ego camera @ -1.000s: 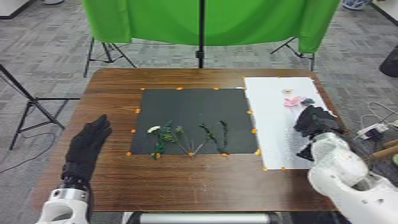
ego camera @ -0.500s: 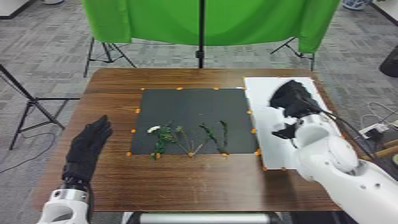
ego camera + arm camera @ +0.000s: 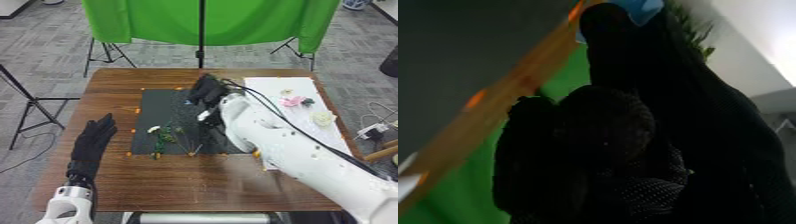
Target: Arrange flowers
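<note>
Blue flower (image 3: 643, 9) clamped in fingers of right hand (image 3: 209, 90), out at tips, over dark mat (image 3: 155, 110); left hand (image 3: 91, 141) farther off.

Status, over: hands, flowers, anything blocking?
Right hand at dark mat's far edge, pinching blue piece, likely flower. Left hand open, empty. Right arm hides part of mat.

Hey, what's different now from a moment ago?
The right robot hand moved left, from over the white sheet to the dark mat's far edge, pinching something blue. The left robot hand shifted slightly right. The pink flower and white flower stayed put.
</note>
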